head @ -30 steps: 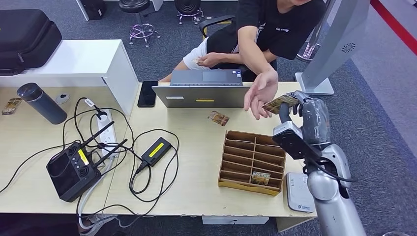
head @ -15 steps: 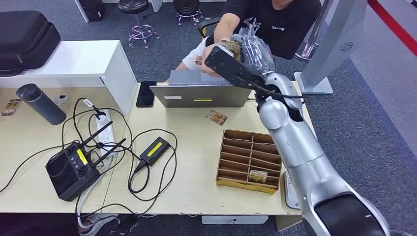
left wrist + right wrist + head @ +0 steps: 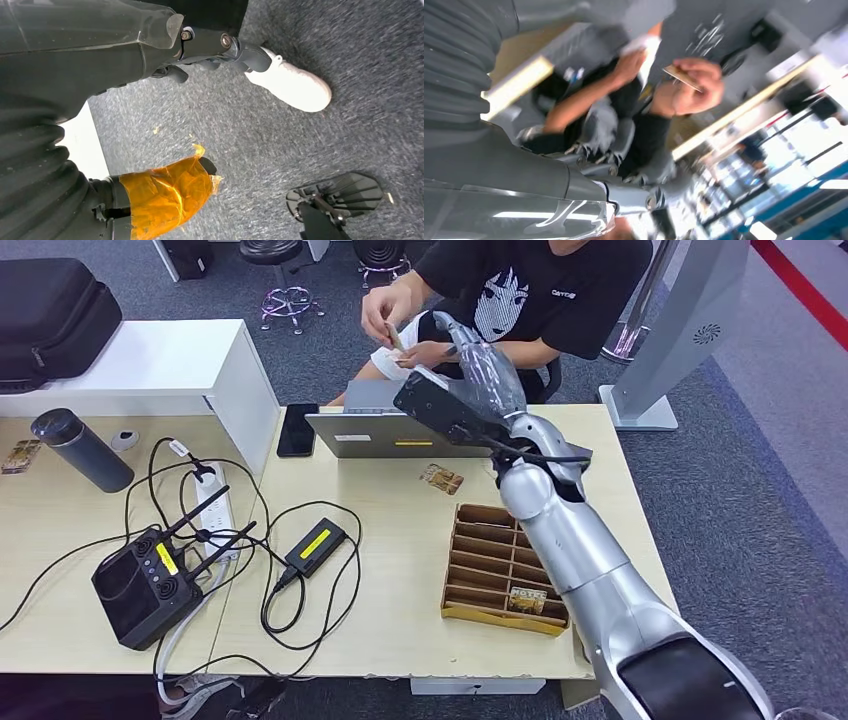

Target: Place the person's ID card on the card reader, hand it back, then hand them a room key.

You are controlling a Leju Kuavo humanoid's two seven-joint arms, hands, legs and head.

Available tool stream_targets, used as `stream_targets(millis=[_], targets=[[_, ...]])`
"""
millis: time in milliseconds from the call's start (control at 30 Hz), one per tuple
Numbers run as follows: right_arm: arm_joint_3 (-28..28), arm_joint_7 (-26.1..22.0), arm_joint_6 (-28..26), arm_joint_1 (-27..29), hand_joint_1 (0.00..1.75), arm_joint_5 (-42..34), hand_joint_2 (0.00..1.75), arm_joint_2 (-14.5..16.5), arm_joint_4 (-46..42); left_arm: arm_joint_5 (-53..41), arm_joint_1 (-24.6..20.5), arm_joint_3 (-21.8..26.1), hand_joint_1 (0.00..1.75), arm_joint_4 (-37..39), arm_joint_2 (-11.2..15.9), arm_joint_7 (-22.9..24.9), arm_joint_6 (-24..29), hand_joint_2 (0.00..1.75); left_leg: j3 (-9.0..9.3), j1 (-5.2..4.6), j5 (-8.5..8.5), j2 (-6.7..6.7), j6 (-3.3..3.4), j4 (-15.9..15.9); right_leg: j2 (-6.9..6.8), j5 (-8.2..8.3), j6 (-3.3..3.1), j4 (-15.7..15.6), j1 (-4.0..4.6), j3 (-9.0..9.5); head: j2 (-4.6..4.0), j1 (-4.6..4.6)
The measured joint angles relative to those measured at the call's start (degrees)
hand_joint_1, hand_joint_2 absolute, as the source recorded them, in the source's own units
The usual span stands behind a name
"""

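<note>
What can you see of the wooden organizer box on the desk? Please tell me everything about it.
The wooden organizer box looks like thin brown wood or board, split by dividers into two columns of shallow slots. It lies flat near the desk's front right edge, just beside the robot's right arm. One slot in its front right corner holds a small printed card; the other slots look empty. Another card lies apart from it, toward the laptop.

Bright, even light in the head view; right wrist view motion-blurred.
</note>
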Motion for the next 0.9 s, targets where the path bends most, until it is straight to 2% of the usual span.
stream_targets(millis=[233,367,433,600,900], targets=[[-2.03,-4.5,15.27,14.13,0.0,-20.58,1.75,-5.41,-16.35,2.09,2.24,0.0,0.0,0.0,1.15,0.0,0.0,1.75,-0.01,0.0,-0.11,-0.02,0.01,0.0,-0.03,-0.04,-0.01,-0.04,0.0,-0.02,0.0,-0.01],[-4.07,-7.86,20.23,21.15,0.0,-26.98,1.75,-8.86,-22.78,2.83,3.05,0.01,0.0,0.0,1.71,0.0,0.0,1.75,-0.02,-0.01,-0.13,-0.03,0.03,0.0,-0.06,-0.07,0.02,-0.05,0.0,-0.01,0.0,-0.01],[-5.15,-9.61,19.51,24.7,0.0,-26.06,1.75,-10.36,-25.54,3.14,3.4,0.02,0.0,0.0,1.95,0.0,0.0,1.75,-0.03,-0.01,-0.14,-0.04,0.02,0.0,-0.07,-0.08,0.03,-0.05,0.0,0.0,0.0,0.0],[-7.59,-11.18,13.24,32.42,0.0,-18.41,1.75,-12.61,-30.63,3.77,4.1,0.33,0.0,0.0,2.31,0.0,0.0,1.75,-0.03,-0.01,-0.17,-0.03,0.04,0.0,-0.08,-0.1,0.02,-0.05,-0.01,0.0,0.0,-0.01],[-8.82,-10.18,0.42,40.27,0.0,0.26,1.75,-14.09,-31.77,3.94,4.93,0.79,0.0,0.0,2.45,0.0,0.0,1.75,-0.03,-0.01,-0.17,-0.07,0.04,-0.01,-0.15,-0.14,0.02,-0.04,0.0,0.02,0.0,-0.01]])
